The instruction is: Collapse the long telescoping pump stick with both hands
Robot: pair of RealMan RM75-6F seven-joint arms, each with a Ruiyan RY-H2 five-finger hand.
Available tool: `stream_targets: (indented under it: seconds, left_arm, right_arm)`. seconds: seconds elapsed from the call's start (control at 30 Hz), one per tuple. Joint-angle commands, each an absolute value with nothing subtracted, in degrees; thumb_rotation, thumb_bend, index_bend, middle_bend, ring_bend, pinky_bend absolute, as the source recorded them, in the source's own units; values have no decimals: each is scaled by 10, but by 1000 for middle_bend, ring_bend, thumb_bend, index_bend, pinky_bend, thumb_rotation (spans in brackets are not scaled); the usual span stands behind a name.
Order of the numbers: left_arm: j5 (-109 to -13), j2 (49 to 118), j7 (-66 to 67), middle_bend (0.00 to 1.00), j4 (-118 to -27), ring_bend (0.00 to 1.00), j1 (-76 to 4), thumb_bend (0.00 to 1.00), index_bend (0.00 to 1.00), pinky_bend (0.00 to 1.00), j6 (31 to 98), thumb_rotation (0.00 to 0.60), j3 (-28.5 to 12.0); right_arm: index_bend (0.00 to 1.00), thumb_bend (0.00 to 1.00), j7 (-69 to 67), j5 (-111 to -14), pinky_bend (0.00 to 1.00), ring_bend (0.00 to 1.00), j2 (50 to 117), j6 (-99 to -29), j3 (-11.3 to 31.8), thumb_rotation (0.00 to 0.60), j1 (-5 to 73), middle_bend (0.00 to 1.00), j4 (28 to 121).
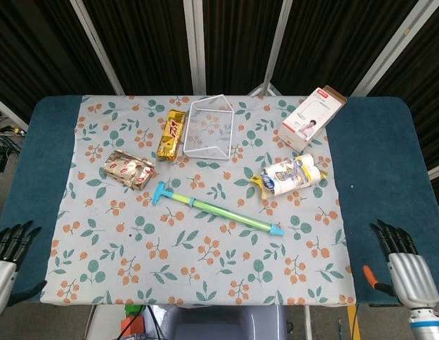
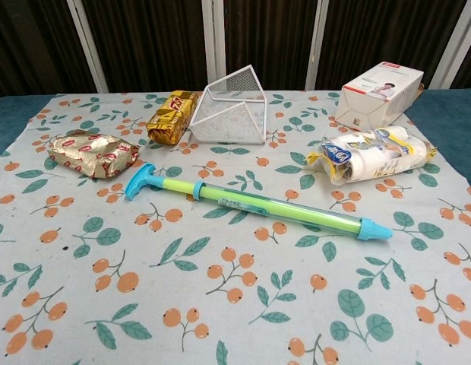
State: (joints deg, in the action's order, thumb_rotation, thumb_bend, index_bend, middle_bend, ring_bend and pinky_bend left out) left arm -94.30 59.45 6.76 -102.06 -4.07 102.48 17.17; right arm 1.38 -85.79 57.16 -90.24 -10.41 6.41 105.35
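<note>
The pump stick [image 1: 218, 210] [image 2: 258, 202] lies on the floral cloth, a green tube with a blue T-handle at the left end and a blue tip at the right end. Nothing touches it. My left hand [image 1: 6, 263] shows at the bottom left corner of the head view, off the cloth, fingers spread and empty. My right hand [image 1: 405, 268] is at the bottom right, also off the cloth, fingers apart and holding nothing. Neither hand appears in the chest view.
Behind the stick are a wire mesh basket [image 1: 209, 126] on its side, a gold snack pack [image 1: 172, 134], a foil packet [image 1: 130, 170], a white box [image 1: 312, 119] and a wrapped white-and-yellow pack [image 1: 289, 175]. The floral cloth [image 1: 134, 248] lies over blue table cover.
</note>
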Motion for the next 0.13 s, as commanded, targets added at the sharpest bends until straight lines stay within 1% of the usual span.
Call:
stream_targets:
  seconds: [0.03,0.13]
  left_arm:
    - [-936,601,36,0,-992,0,-13,109,0,0,1046,600,162]
    - [-935,606,34,0,-976,0,6,109,0,0,1060,600,152]
  right_arm:
    - [0,387,-19,-898,0,0,591,-977,-98,600,14,0,985]
    - [0,387,-36,-897,0,0,601,-983,-90,600,4,0,961]
